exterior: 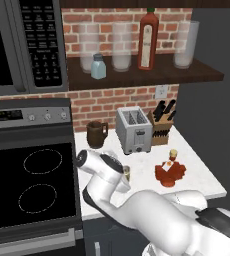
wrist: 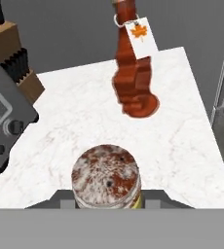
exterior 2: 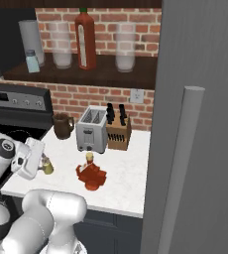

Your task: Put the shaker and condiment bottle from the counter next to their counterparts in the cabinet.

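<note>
Hand view: gripper [wrist: 106,204] apparently clamps shaker [wrist: 106,177], fingertips hidden.

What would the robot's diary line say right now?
hand: shut on shaker | condiment bottle: on counter | cabinet: waiting

Tool [wrist: 107,197] closed around shaker [wrist: 106,177]

The table [wrist: 182,136] looks like polished white veined stone; the shaker [wrist: 106,180] has a speckled metal cap; the condiment bottle [wrist: 133,82] is glossy dark red.
</note>
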Robot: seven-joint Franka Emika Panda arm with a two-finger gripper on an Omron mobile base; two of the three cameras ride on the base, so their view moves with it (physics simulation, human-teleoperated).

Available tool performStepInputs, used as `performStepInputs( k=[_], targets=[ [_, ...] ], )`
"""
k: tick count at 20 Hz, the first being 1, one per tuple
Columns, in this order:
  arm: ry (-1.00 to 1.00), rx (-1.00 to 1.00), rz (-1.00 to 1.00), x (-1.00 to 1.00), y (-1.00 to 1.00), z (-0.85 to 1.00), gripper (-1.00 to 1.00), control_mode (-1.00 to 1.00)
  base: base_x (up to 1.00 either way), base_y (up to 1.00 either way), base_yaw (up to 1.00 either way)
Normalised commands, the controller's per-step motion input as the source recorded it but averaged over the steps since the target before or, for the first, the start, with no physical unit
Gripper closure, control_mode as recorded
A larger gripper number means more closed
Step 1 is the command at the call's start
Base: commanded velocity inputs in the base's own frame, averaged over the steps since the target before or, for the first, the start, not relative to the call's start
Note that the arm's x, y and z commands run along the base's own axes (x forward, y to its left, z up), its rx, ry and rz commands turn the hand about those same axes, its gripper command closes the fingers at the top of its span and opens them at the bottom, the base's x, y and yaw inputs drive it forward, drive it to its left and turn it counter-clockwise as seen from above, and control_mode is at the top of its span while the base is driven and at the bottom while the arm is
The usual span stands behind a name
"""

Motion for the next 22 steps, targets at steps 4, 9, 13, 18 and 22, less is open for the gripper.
performStepInputs(
  k=[4, 9, 13, 18, 22],
  targets=[
    [0.0, -0.01, 0.24, 0.0, 0.25, 1.0, 1.0, -1.0, 0.0, 0.0, 0.0],
    [0.0, -0.01, 0.33, 0.0, 0.09, 1.0, 1.0, -1.0, 0.0, 0.0, 0.0],
    [0.0, -0.04, 0.34, -0.01, 0.0, 0.95, 1.0, -1.0, 0.0, 0.0, 0.0],
    [0.0, -0.06, 0.41, -0.14, 0.0, 0.8, 1.0, -1.0, 0.0, 0.0, 0.0],
    [0.0, -0.1, 0.43, -0.28, 0.0, 0.71, 1.0, -1.0, 0.0, 0.0, 0.0]
  ],
)
